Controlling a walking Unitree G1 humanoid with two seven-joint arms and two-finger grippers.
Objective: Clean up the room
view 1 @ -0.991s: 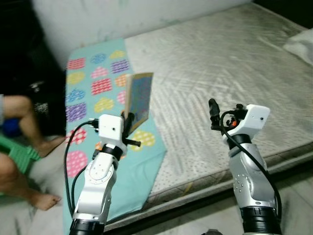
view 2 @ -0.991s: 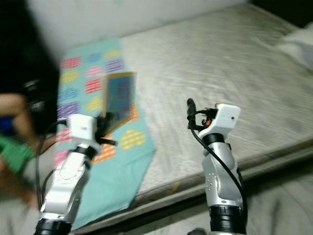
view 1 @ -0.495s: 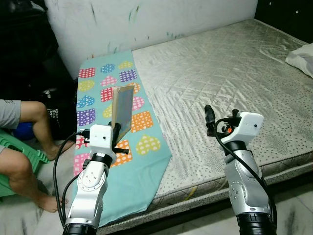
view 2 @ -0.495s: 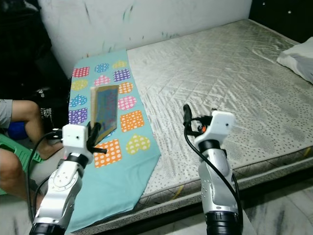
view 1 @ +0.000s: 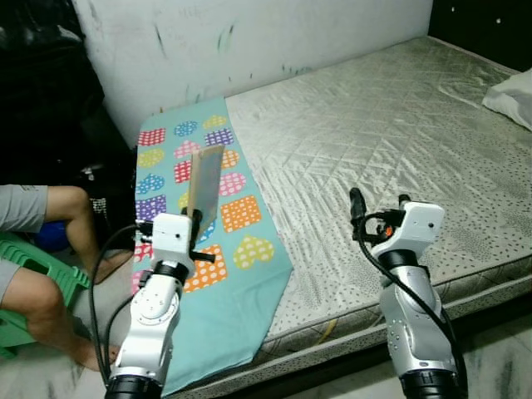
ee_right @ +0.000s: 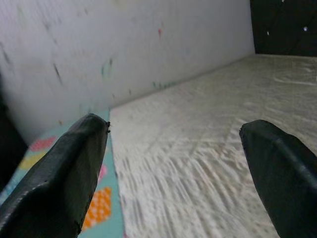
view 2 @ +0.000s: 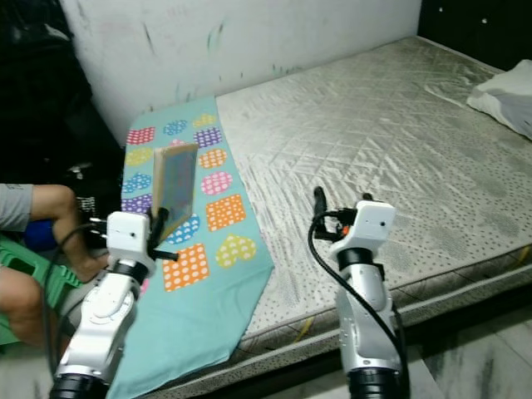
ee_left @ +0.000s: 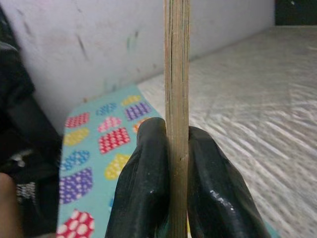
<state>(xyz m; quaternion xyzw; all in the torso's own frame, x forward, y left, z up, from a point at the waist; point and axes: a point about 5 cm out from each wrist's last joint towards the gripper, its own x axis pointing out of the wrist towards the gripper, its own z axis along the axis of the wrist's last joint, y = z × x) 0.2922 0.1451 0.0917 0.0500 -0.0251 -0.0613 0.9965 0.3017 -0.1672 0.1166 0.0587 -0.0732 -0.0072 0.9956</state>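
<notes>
My left gripper (view 1: 198, 223) is shut on the lower edge of a thin, tan-edged book (view 1: 204, 181) with a bluish cover (view 2: 174, 186), holding it upright above the teal heart-patterned blanket (view 1: 249, 249). In the left wrist view the book's edge (ee_left: 177, 74) stands straight up between the two black fingers (ee_left: 146, 168). My right gripper (view 1: 378, 208) hovers open over the front part of the grey quilted mattress (view 1: 399, 125), with nothing between its fingers (ee_right: 54, 183).
A person (view 1: 33, 241) sits on a green stool (view 1: 25, 266) at the left, legs close to the blanket's edge. A white pillow (view 1: 511, 83) lies at the far right of the mattress. A stained white wall (view 1: 249, 41) runs behind the bed.
The whole picture has shifted and sharpened, so the camera moved. The book stays in my left gripper and now shows more edge-on. The right gripper stays open.
</notes>
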